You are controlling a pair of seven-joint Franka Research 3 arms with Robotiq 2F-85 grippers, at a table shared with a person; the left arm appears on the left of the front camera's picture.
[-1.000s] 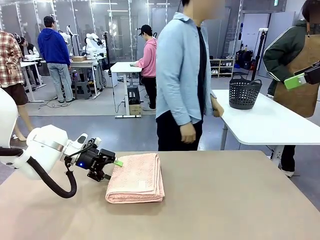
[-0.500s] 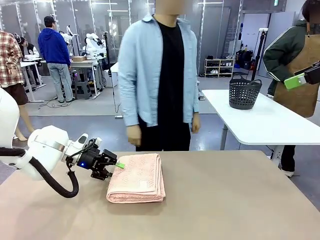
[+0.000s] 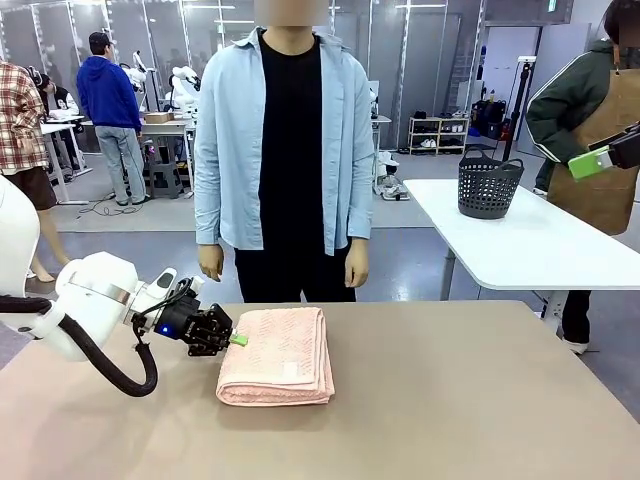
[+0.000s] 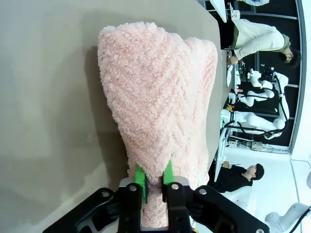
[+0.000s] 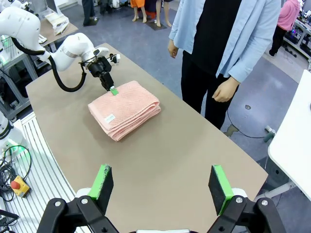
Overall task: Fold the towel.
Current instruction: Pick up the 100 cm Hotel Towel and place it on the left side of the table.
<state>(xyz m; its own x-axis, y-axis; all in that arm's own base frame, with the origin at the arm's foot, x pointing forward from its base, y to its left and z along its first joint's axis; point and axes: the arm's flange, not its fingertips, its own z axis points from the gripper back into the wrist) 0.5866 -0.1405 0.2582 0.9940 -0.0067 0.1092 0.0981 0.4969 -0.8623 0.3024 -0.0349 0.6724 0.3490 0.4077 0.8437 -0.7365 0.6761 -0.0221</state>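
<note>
Towel (image 3: 277, 354) lies folded in a thick, flat stack on the bench (image 3: 450, 400), a bit left of the middle, right in front of a person (image 3: 285, 150) who stands at the far side with both hands down. Left pincer (image 3: 234, 339) is at the towel's left edge, and the left wrist view shows its green pads (image 4: 140, 177) squeezed tight on a bit of that edge. Right pincer (image 5: 163, 187) hangs high above the near part of the bench with its pads wide apart and nothing in them. It looks like the pinching step, the start of one more fold. Next, I think the left arm has to lift that edge and carry it over to the right side without letting the layers slip apart.
</note>
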